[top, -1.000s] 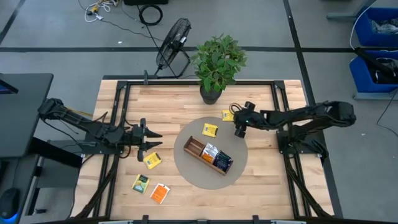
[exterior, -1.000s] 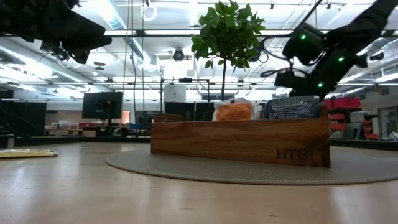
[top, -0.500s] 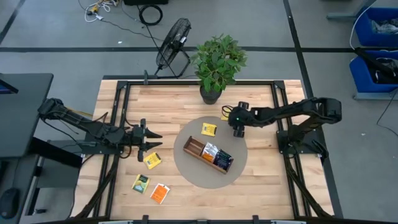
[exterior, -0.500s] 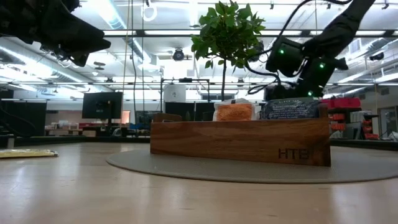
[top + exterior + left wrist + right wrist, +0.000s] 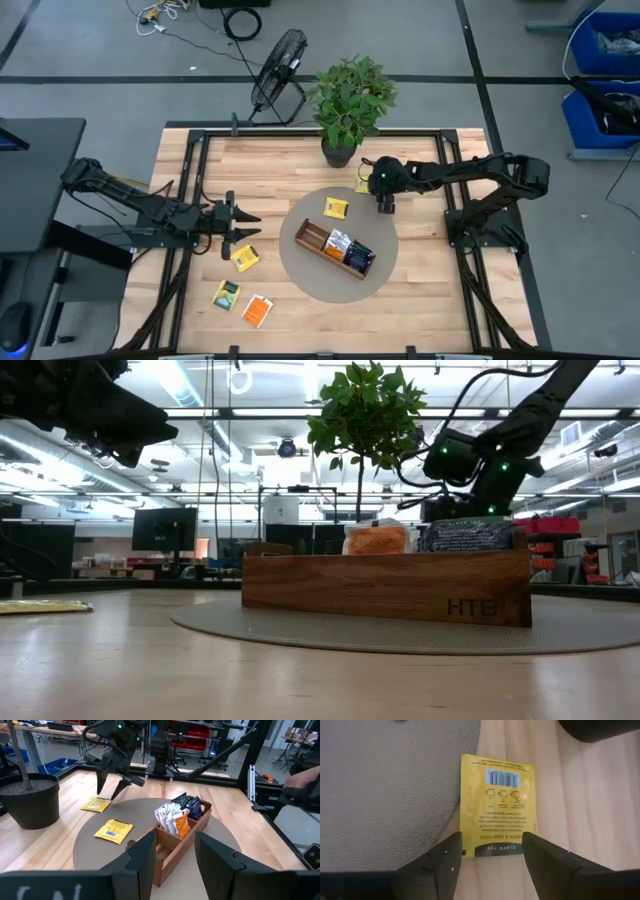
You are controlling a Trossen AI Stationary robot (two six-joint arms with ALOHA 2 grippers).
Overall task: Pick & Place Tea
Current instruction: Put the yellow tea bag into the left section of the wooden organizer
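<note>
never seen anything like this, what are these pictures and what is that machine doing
It is a robot with two dark arms at a wooden table, each ending in a two-finger gripper. One picture looks straight down, one looks level across the tabletop, and two come from cameras on the wrists.

On a round grey mat stands a wooden tray with tea sachets in it, and one yellow sachet lies beside it. More sachets lie on the bare wood.

The right gripper hangs open above a yellow sachet at the mat's edge, near the potted plant; it holds nothing. The left gripper waits open at the table's left, also empty.
</note>
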